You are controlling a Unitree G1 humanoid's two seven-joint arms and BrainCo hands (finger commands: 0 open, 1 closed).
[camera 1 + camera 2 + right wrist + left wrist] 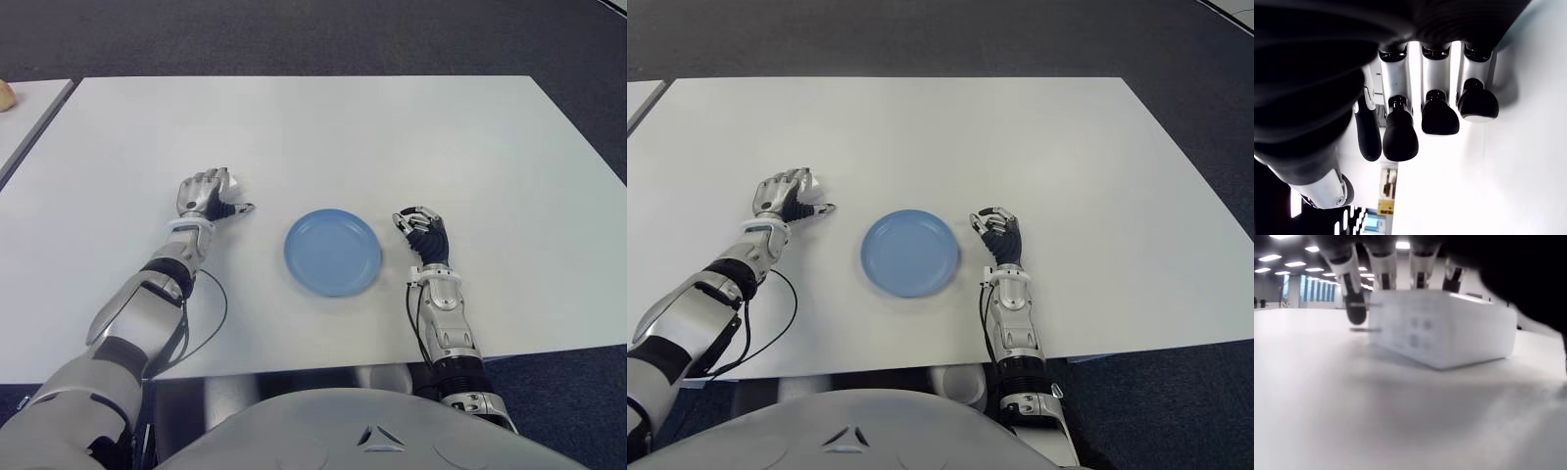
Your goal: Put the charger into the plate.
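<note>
The white charger (1440, 328) lies flat on the white table (392, 137), to the left of the blue plate (297, 251). My left hand (208, 194) is on it: the fingers (1420, 264) curl down over its far edge and the thumb (1355, 308) stretches out to the right. Only a white sliver of the charger (234, 182) shows past the knuckles in the eye views. The plate holds nothing. My right hand (421, 230) shows just to the right of the plate, its fingers (1440, 115) curled with nothing in them.
A second table (24, 113) adjoins at the far left, with a small pale object (5, 94) at its edge. Dark carpet surrounds the table. A cable (211, 313) loops beside my left forearm.
</note>
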